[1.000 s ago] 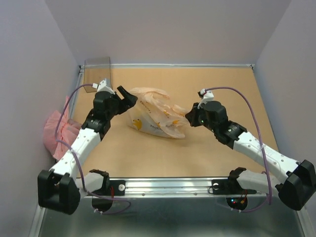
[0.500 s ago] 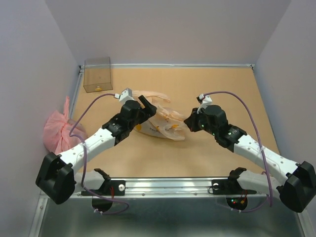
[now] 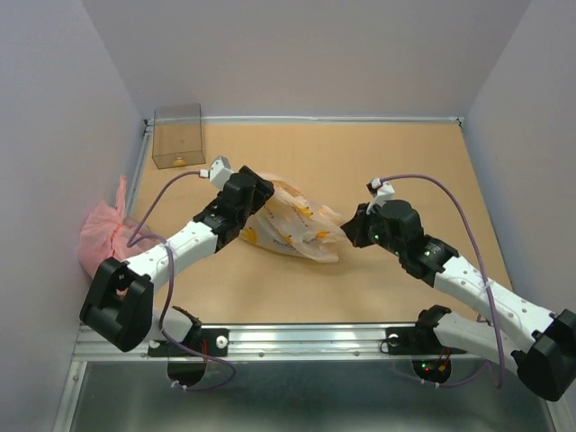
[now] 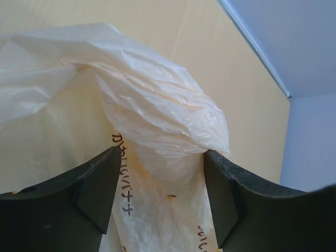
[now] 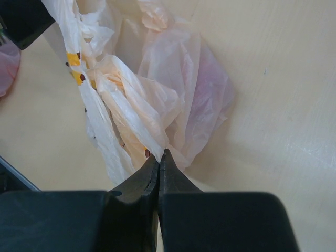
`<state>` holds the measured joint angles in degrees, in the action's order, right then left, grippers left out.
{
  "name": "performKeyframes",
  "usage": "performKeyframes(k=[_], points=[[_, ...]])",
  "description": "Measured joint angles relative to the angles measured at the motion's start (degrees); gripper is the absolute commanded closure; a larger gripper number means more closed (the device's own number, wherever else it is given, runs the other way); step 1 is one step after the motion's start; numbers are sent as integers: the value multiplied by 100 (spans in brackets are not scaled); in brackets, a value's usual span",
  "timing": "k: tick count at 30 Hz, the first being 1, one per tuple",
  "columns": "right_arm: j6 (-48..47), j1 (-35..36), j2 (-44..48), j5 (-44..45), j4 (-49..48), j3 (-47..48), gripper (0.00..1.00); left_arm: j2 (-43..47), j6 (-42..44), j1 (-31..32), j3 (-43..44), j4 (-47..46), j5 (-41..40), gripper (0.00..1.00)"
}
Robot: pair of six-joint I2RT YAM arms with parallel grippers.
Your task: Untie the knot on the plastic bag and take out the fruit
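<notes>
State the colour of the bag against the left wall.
The bag is pink; top external view shows it best.

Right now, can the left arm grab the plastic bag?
Probably yes: the left gripper is open, a bunched fold of the plastic bag sits between its jaws, and nothing blocks it.

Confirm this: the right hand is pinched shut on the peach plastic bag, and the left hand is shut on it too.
Wrong on the left hand: the left wrist view shows it open, its fingers apart with a fold of the plastic bag between them. The right hand is pinched shut on the bag.
</notes>
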<state>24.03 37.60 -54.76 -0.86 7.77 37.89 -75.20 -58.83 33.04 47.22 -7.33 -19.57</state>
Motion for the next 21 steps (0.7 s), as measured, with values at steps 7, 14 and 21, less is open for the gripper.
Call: performKeyframes(k=[7,14,21], points=[[315,0,212,55,227,-190,99,-107,-155,-442,-577,-348,442,100],[892,81,328,426,245,-334,99,66,197,-1296,-866,-520,1727,100],[782,94,385,772,562,-223,31,-730,1298,-1856,1049,-411,3303,100]])
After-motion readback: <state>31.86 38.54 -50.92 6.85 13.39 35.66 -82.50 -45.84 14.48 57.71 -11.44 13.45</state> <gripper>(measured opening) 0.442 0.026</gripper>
